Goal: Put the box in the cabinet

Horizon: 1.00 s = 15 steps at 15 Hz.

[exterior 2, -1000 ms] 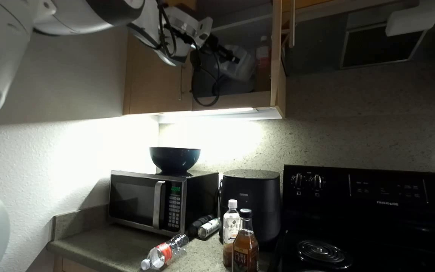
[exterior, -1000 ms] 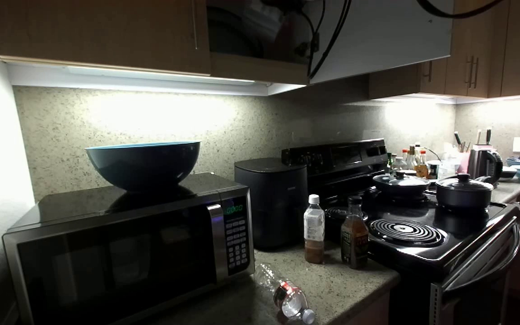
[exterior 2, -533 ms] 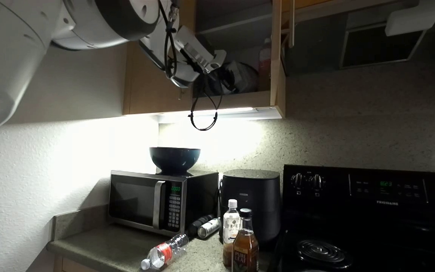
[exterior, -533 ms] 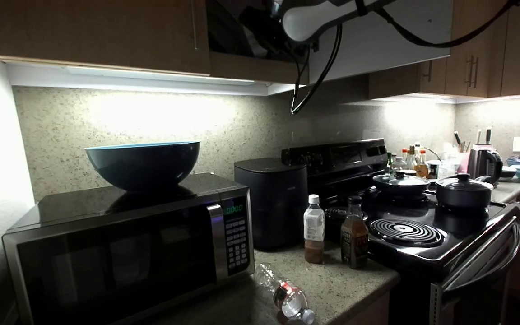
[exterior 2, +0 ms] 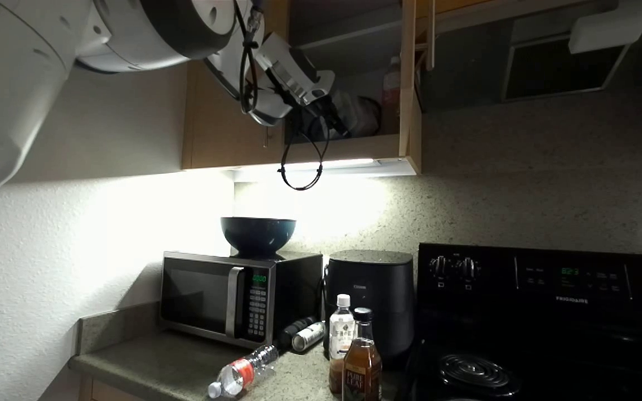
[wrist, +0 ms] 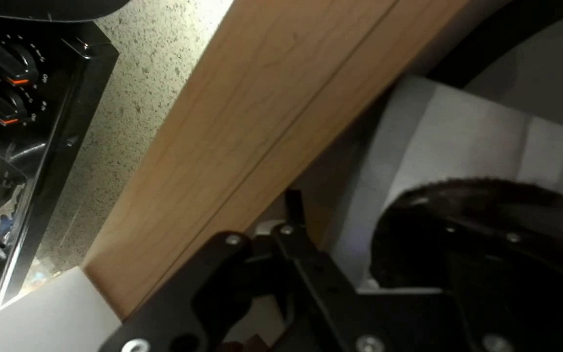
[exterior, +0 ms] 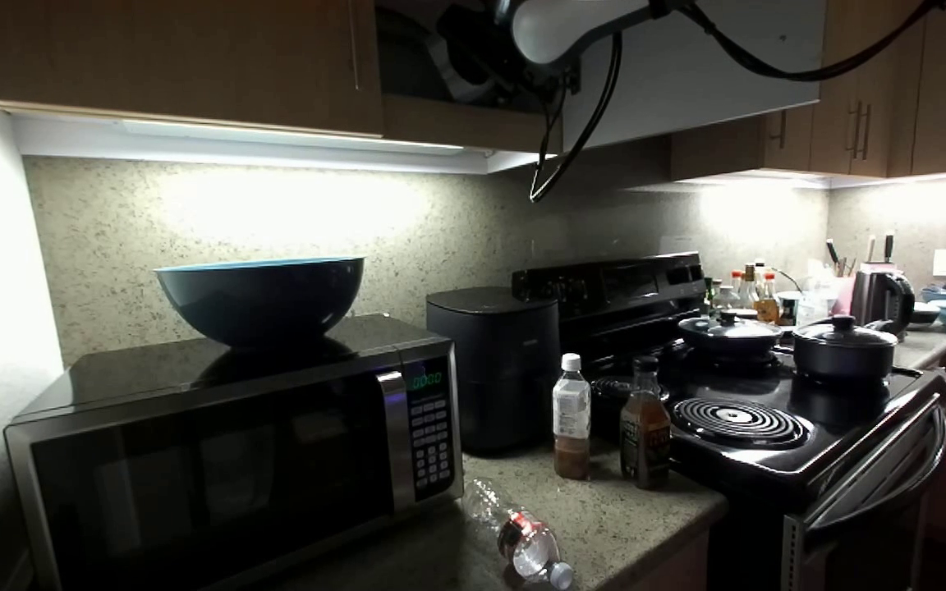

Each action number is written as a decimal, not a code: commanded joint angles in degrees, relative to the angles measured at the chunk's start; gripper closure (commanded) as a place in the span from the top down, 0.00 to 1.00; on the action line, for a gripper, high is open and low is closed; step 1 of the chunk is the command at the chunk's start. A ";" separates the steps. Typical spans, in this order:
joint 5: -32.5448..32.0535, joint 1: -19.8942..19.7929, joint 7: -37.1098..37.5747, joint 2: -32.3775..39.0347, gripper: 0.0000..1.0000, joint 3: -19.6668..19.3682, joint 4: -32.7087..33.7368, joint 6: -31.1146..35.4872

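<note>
The cabinet is open on one side, and its wooden lower edge crosses the wrist view. The box is pale grey-white and lies tilted inside the cabinet; it shows dimly in an exterior view. My gripper is at the cabinet opening, with its fingers spread apart. The left finger stands clear of the box, with a gap between them. The right finger is very dark in front of the box, so contact there cannot be told. In an exterior view the gripper points mostly sideways into the opening.
A bottle stands in the cabinet beside the box. A dark round item is behind the box. The open door hangs at the opening's side. Below are a microwave, a bowl and an air fryer.
The gripper and box have come down from higher in the cabinet opening over the last second. In the last half second the gripper has shifted only slightly, and the box shows more from behind it.
</note>
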 commanded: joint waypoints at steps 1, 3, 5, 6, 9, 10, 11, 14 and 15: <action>0.73 -0.52 -1.26 -2.65 0.82 0.23 -3.05 -0.47; 0.56 -0.53 -1.01 -3.15 0.96 0.11 -3.40 -0.44; 0.64 -0.58 -0.82 -3.76 1.00 -0.01 -4.15 -0.28; 0.81 -0.58 -0.88 -4.08 1.00 -0.03 -4.48 -0.34; 3.99 -1.01 -3.57 -6.38 1.00 0.97 -6.72 -1.86; 7.02 -1.40 -6.21 -7.72 1.00 1.83 -8.27 -2.48; 10.67 -1.66 -9.78 -9.14 1.00 2.60 -9.91 -3.33; 14.38 -0.80 -16.10 -13.86 1.00 2.54 -13.99 -6.69; 13.11 -0.46 -15.77 -15.32 1.00 2.21 -15.18 -6.72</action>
